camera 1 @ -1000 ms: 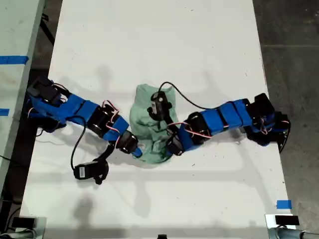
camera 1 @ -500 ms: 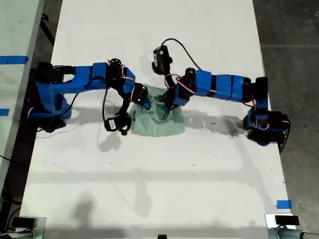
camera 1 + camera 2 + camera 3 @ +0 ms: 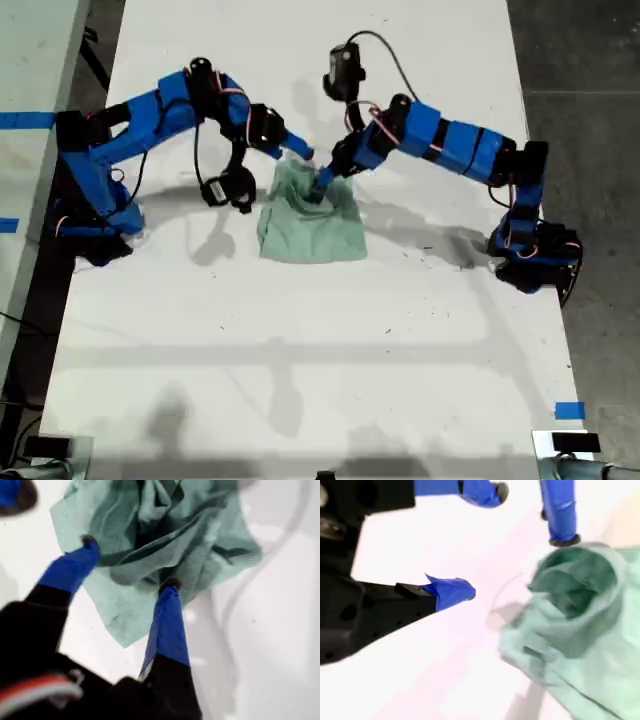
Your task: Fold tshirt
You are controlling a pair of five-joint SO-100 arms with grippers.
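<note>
The tshirt (image 3: 310,228) lies as a rumpled pale mint-green bundle at the middle of the white table (image 3: 300,380). My first gripper (image 3: 322,186) belongs to the arm on the exterior view's right. It stands open over the bundle's far part, with both fingertips (image 3: 170,586) resting on the cloth (image 3: 150,540). My second gripper (image 3: 297,152), on the arm at the exterior view's left, hovers open just off the bundle's far corner. The second gripper (image 3: 485,542) holds nothing, with bare table under it and the tshirt (image 3: 570,630) beside it.
Both arm bases sit at the table's side edges in the exterior view. A blue tape mark (image 3: 569,410) and a dark device (image 3: 575,441) lie at the exterior view's lower right. Another table with blue tape (image 3: 28,120) stands at its left, dark floor at its right.
Both arms swung from the shirt's near side up to its far side, carrying cloth over. The shirt has shifted farther up the table and flattened. The arms now stand higher.
</note>
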